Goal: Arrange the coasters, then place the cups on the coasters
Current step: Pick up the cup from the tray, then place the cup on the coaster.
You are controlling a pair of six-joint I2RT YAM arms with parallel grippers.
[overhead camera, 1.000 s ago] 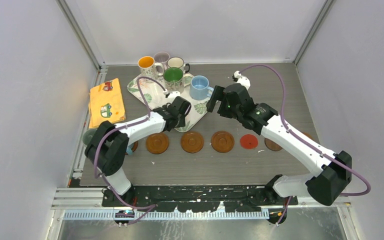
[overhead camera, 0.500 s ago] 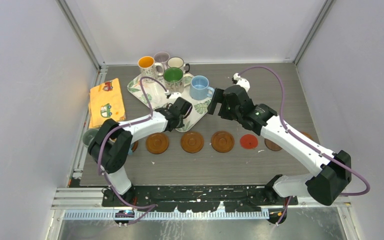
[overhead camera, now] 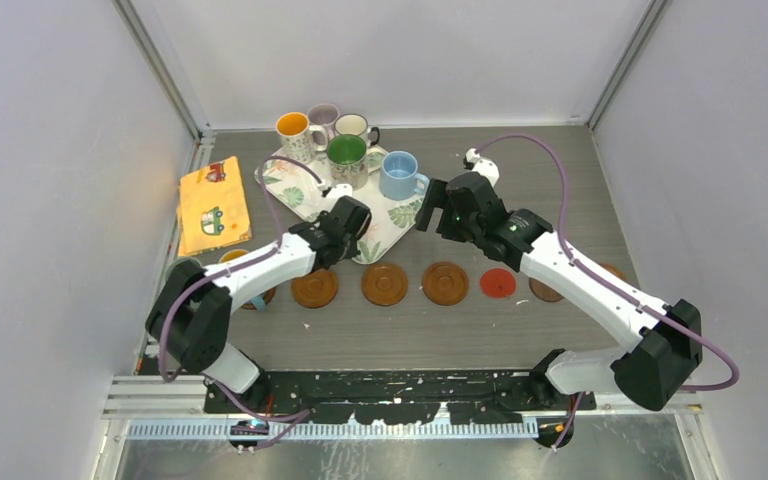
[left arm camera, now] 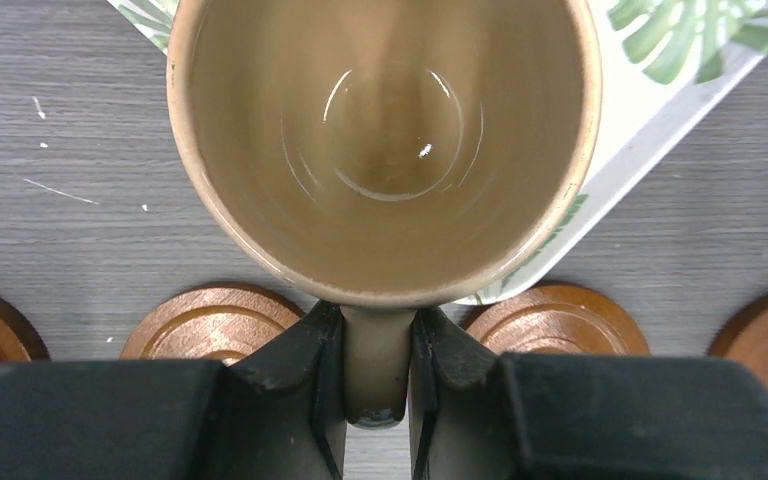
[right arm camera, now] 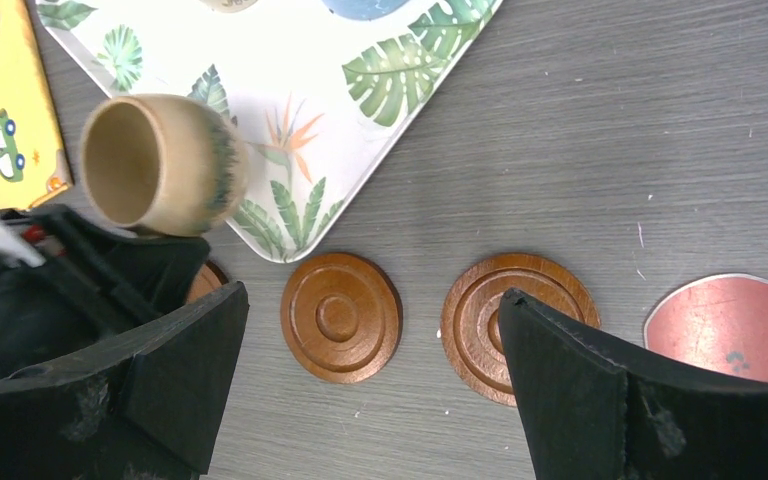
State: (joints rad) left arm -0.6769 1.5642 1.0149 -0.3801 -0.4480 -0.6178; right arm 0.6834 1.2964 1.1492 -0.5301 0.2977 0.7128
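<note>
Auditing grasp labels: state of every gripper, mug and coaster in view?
left gripper: shut on the handle of the tan ceramic mug.
tan ceramic mug: empty, held over the square leaf-patterned tray corner.
right gripper: open, empty.
five other ceramic mugs on the tray: upright, none on a coaster.
three ringed wooden coasters just left of the red one: flat, bare.
thin red round coaster: flat, bare.

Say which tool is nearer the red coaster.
Right. The right tool hovers beyond and left of the red coaster; the left tool, holding the tan cup, is farther left at the tray's corner.
</note>
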